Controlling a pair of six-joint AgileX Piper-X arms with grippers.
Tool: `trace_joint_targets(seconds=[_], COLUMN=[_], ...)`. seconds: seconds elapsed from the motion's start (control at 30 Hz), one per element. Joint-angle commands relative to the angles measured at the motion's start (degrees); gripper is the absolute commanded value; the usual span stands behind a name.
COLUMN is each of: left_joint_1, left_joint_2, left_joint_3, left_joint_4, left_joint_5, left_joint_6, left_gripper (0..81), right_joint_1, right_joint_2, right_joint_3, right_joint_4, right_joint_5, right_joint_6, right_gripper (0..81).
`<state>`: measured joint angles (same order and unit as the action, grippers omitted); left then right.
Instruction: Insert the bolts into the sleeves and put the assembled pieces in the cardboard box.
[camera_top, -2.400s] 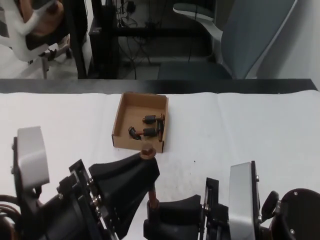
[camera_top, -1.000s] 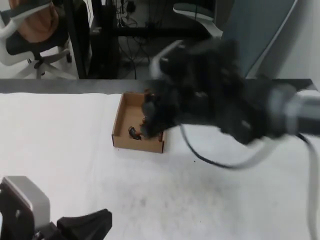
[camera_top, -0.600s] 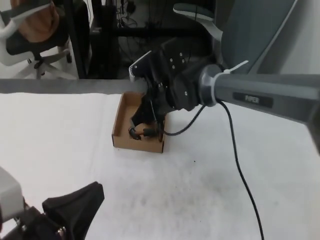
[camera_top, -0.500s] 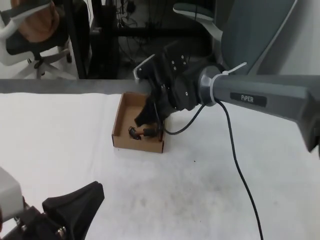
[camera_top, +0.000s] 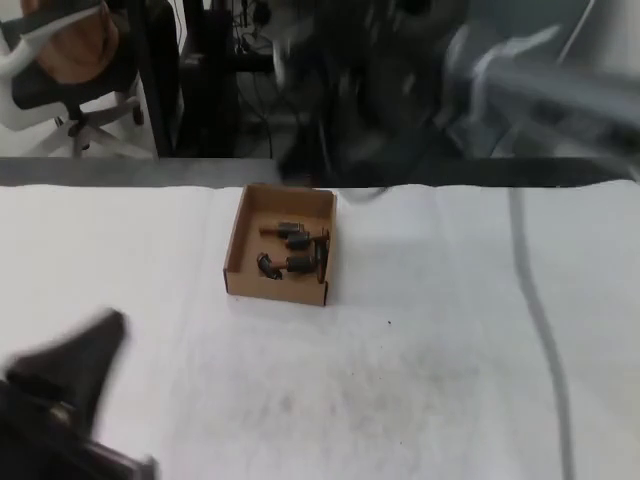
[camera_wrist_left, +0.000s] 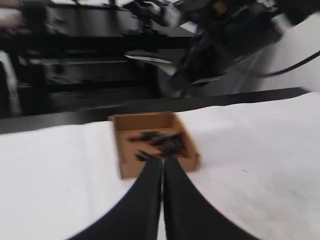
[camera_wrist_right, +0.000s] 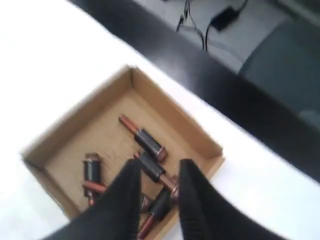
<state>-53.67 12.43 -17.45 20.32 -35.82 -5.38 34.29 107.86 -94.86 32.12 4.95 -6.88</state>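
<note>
Nearest to me, at about 7 o'clock from the cardboard box (camera_top: 275, 288), I am keeping my left gripper (camera_wrist_left: 161, 162) low over the white cloth (camera_top: 420, 340). Its two black fingers (camera_wrist_left: 142, 200) are pressing together with nothing between them, and their tips are pointing toward the box.

The box is sitting open on the cloth at roughly 11 o'clock from the middle of the bench. The assembled pieces (camera_top: 297, 263) are lying flat on its floor, several copper-coloured bolts each wearing a dark sleeve. They are bunching toward the box's 3 o'clock wall, some touching one another. One is lying apart nearer the 7 o'clock corner. How many there are, I am not managing to count for certain.

Farther out, I am hanging my right gripper (camera_wrist_right: 160, 167) in the air above the box, looking straight down into it. Its fingers (camera_wrist_right: 122, 200) are standing apart with an open gap and gripping nothing. My right arm (camera_top: 560, 90) is stretching in from 2 o'clock, high over the bench's far edge, with its cable (camera_top: 535, 300) trailing back toward me across the cloth.
</note>
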Motion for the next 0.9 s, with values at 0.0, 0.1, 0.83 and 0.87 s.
trace_joint_targets(seconds=[0.0, 0.1, 0.83, 0.87], left_joint_1=[-0.2, -0.2, -0.8, -0.8], left_joint_2=[-4.8, -9.6, -12.4, -12.4], left_joint_3=[-8.1, -14.6, -0.8, 0.1], left_joint_4=[10.6, 21.3, 19.0, 17.7], left_joint_5=[-10.2, -15.1, -10.3, -10.3], left_joint_6=[8.5, 10.5, -0.6, -1.0], left_gripper=[1.8, 1.8, 1.8, 1.8], right_joint_1=[0.2, 0.0, -9.2, -9.7], right_joint_2=[-12.6, -24.1, -90.0, -90.0], right_joint_3=[0.6, 3.5, 72.9, 74.3], right_joint_4=[-1.2, -1.6, -26.4, -27.8], right_joint_5=[-2.1, -3.6, 13.4, 13.4], right_joint_6=[-1.2, -2.4, 0.5, 0.7], right_gripper=[0.3, 0.4, 0.6, 0.6])
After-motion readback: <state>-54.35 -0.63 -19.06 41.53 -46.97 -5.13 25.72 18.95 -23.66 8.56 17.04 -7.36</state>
